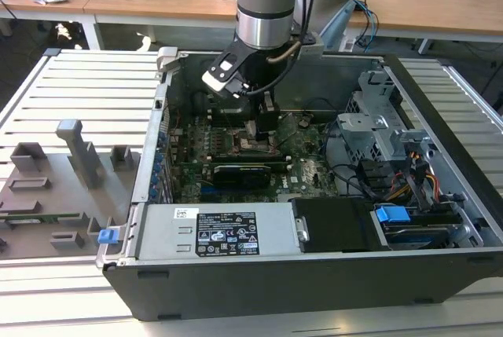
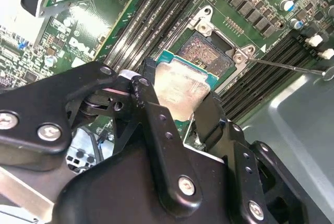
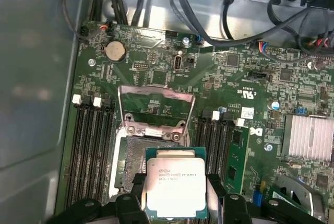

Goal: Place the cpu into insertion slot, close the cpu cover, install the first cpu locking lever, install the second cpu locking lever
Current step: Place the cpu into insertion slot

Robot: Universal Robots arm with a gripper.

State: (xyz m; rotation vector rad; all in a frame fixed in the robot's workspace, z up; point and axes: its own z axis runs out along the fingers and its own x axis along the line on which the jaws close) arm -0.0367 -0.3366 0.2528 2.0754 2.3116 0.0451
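Observation:
My gripper [image 3: 175, 195] is shut on the cpu [image 3: 175, 181], a small square chip with a pale silvery top. Its black fingers [image 2: 148, 104] press on two opposite edges. The cpu [image 2: 183, 89] hangs just above the insertion slot [image 3: 130, 164], partly over it and offset to one side. The slot's dark centre [image 2: 206, 51] lies bare. The cpu cover [image 3: 156, 91], a thin metal frame with a square window, stands raised at the slot's far edge. A thin metal locking lever [image 2: 284, 65] juts out beside the slot. In the exterior view the gripper [image 1: 255, 127] is down inside the case, over the motherboard.
Long black memory slots [image 3: 91, 145] flank the socket on both sides. A silver heatsink [image 3: 309, 138] and bundles of black cables [image 3: 209, 10] are nearby. The open computer case [image 1: 259, 274] holds a power supply [image 1: 220, 231], and a grey drive cage [image 1: 377, 129] on the exterior view's right.

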